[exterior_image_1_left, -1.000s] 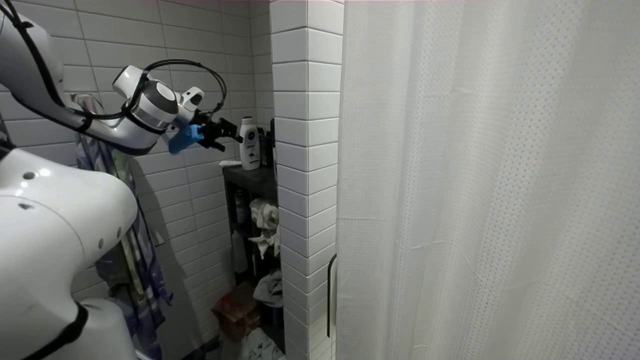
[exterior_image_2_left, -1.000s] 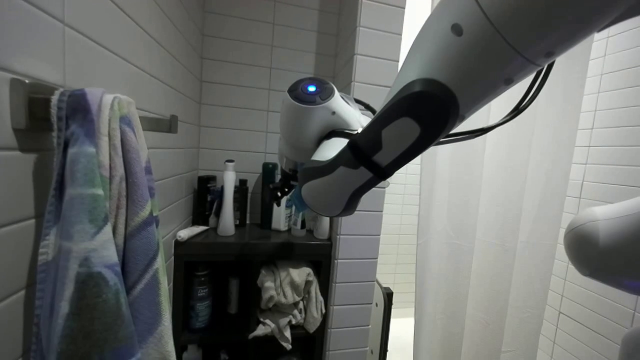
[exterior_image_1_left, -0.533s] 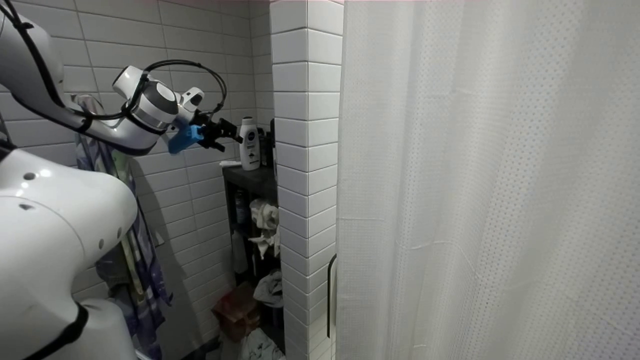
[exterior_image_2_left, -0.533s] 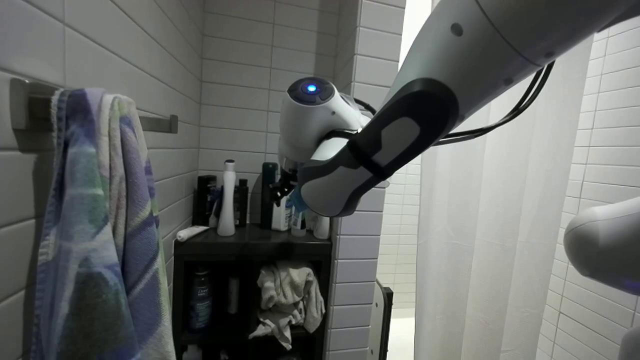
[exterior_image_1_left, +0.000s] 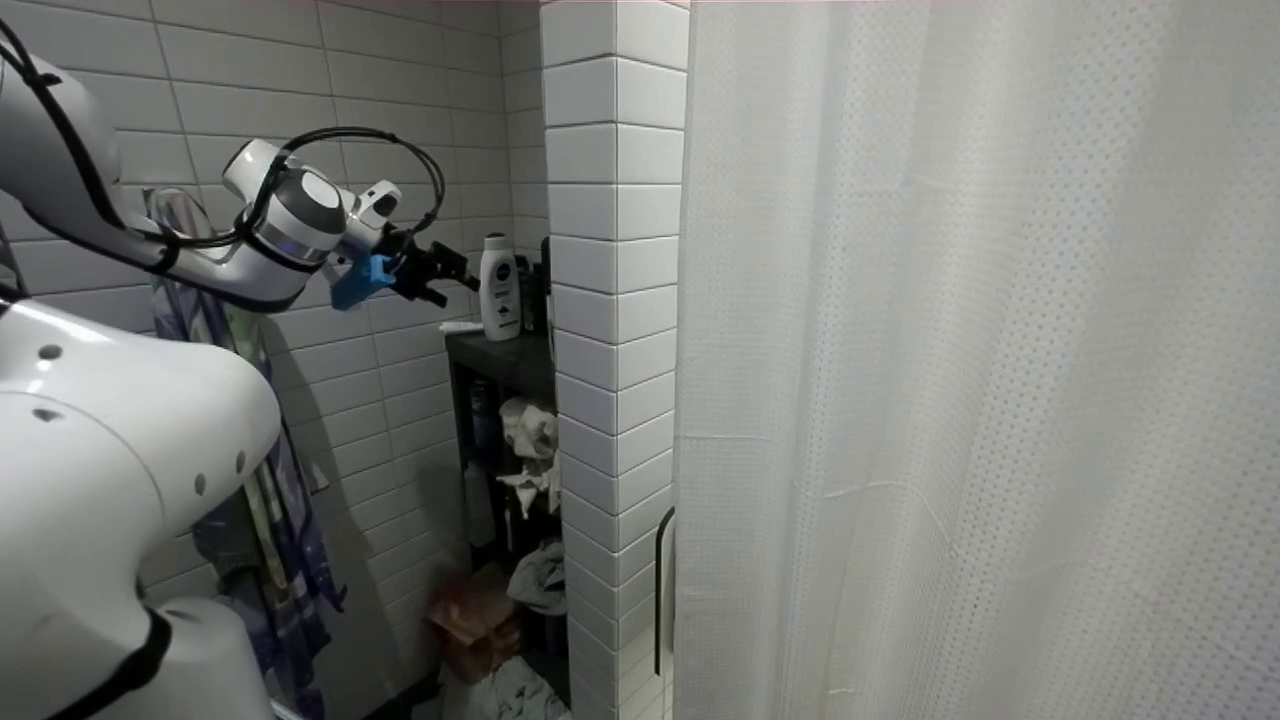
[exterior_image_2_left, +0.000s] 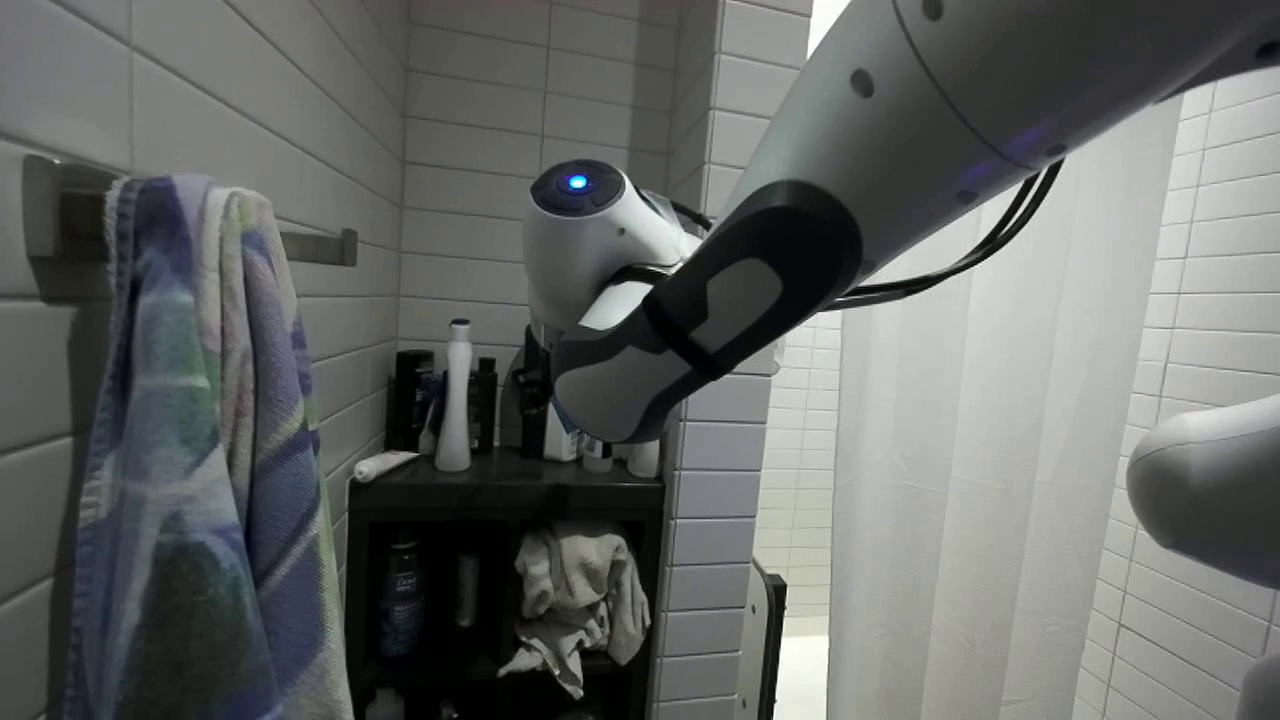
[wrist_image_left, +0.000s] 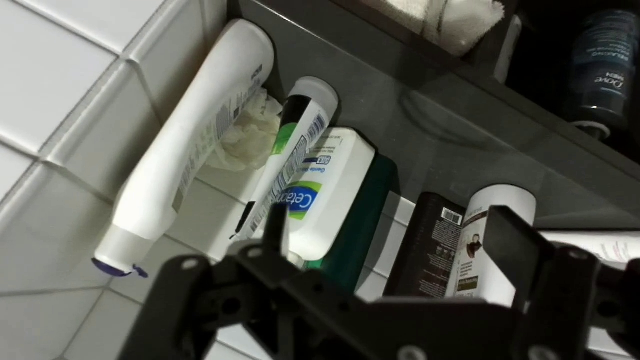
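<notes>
My gripper (wrist_image_left: 395, 230) is open and empty in the wrist view, fingers spread toward several bottles. Between and beyond them stand a dark green bottle (wrist_image_left: 367, 215), a dark brown bottle (wrist_image_left: 425, 245) and a white bottle with a brown label (wrist_image_left: 485, 220), partly hidden by the right finger. The left finger overlaps a white Cetaphil bottle (wrist_image_left: 332, 185). Beside that are a white tube (wrist_image_left: 300, 135) and a tall white bottle (wrist_image_left: 200, 115). In an exterior view my gripper (exterior_image_1_left: 458, 291) is just beside a white bottle (exterior_image_1_left: 501, 290); contact cannot be told. My arm partly hides the gripper (exterior_image_2_left: 530, 387) elsewhere.
The bottles stand on a dark shelf unit (exterior_image_2_left: 500, 485), with a tube (exterior_image_2_left: 384, 465) lying at its left end. A cloth (exterior_image_2_left: 580, 590) hangs from a lower compartment. A tiled column (exterior_image_1_left: 580, 350), a curtain (exterior_image_1_left: 950, 350) and a hanging towel (exterior_image_2_left: 200, 450) flank the area.
In the last half second my arm and gripper have shifted left in both exterior views, slightly lower. The bottles have not moved. A reddish floor bag now looks blurred.
</notes>
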